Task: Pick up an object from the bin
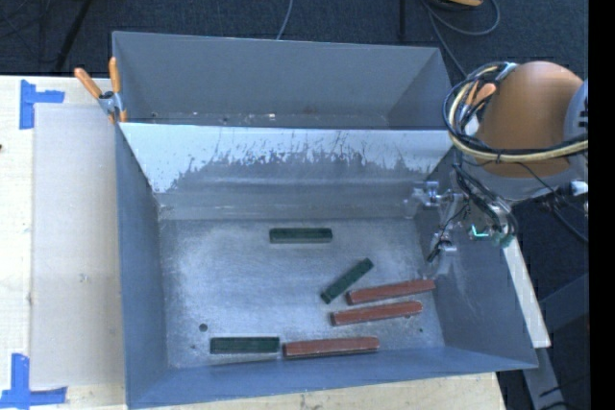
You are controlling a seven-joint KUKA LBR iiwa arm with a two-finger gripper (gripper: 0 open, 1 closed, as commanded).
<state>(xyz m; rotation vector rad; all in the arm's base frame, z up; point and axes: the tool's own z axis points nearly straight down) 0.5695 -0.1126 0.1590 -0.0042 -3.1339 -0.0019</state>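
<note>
bin (139, 274): grey metal, sloped walls; six flat bars lie loose on the floor, none stacked
low green bar (244, 345): near the front wall, left of centre; lies level; its right end just beside the low brown bar
far green bar (300, 235): alone towards the back wall; well apart from the others; open floor all round it
low brown bar (331, 348): along the front wall; end to end with the low green bar
tilted green bar (347, 280): mid-floor, slanting up to the right; its upper end close to the left end of the top brown bar
middle brown bar (376, 312): just below the top brown bar, roughly parallel with it; a narrow gap between
top brown bar (390, 290): its right end runs towards the foot of the right wall, nearest the gripper
gripper (440, 250): low at the right wall, just above the right end of the top brown bar; cannot tell how far the jaws stand open; no bar seen held
handling, judged: bars look stiff, thin, light; smooth faces may slip; not fragile
hold, judged: across the narrow width, near mid-length so the bar stays level; an end hold would likely tip it
risk, judged: neighbours crowd the top brown bar; the far green bar has clearer sides
</note>
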